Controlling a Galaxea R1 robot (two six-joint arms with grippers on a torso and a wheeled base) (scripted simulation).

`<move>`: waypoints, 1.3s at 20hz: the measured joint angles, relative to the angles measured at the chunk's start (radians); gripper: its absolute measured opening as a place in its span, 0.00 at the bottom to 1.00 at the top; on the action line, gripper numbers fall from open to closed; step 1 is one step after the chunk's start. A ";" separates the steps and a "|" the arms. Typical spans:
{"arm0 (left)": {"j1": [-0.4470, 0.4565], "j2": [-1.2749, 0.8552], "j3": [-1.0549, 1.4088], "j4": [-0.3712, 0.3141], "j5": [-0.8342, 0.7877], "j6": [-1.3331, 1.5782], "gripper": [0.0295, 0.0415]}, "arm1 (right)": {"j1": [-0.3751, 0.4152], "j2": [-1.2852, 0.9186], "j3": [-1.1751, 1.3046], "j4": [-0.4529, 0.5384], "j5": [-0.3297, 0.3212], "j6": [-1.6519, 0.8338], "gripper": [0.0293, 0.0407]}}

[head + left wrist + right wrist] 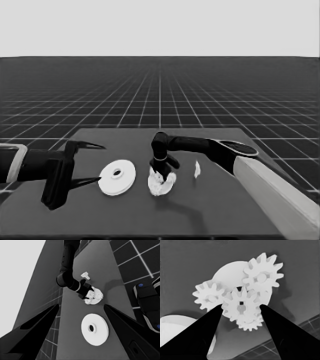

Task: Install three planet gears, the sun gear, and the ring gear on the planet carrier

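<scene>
The right gripper (241, 307) stands over the smaller round part (232, 272) near the middle of the worktop (210, 210), its jaws apart with the central gear (240, 305) between the tips. That gear is probably the sun gear; whether the tips touch it I cannot tell. Around it three planet gears sit on the smaller round part: one on the left (208, 297), one on the far right (262, 271), and one on the near side (248, 323), half covered by the central gear. So the three planets look placed, and the central gear is still above them, not yet seated.

The larger round part (117, 177) lies flat on the worktop to the left, apart from the stack, so the ring gear step is left. The left gripper (95, 162) waits at the worktop's left end, jaws wide apart, with the larger round part just beside its tips, unheld. A thin white piece (197, 169) lies to the right of the stack.

In the head view the gears merge into one white lump under the right gripper.
</scene>
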 joint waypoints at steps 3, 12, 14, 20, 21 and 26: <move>0.000 0.000 0.000 0.000 0.000 0.000 0.75 | 0.000 0.000 0.000 0.000 0.000 0.031 0.14; 0.000 0.000 0.000 0.000 0.000 0.000 0.75 | 0.000 0.000 0.000 0.000 0.000 0.126 0.14; 0.000 0.000 0.000 0.000 0.000 0.000 0.75 | 0.000 0.000 0.000 0.000 0.000 0.147 0.14; 0.000 0.000 0.000 0.000 0.000 0.000 0.75 | 0.000 0.000 0.000 0.000 0.000 0.209 0.14; 0.000 0.000 0.000 0.000 0.000 0.000 0.75 | 0.000 0.000 0.000 0.000 0.000 0.220 0.14; 0.000 0.000 0.000 0.000 0.000 0.000 0.75 | 0.000 0.000 0.000 0.000 0.000 0.261 0.67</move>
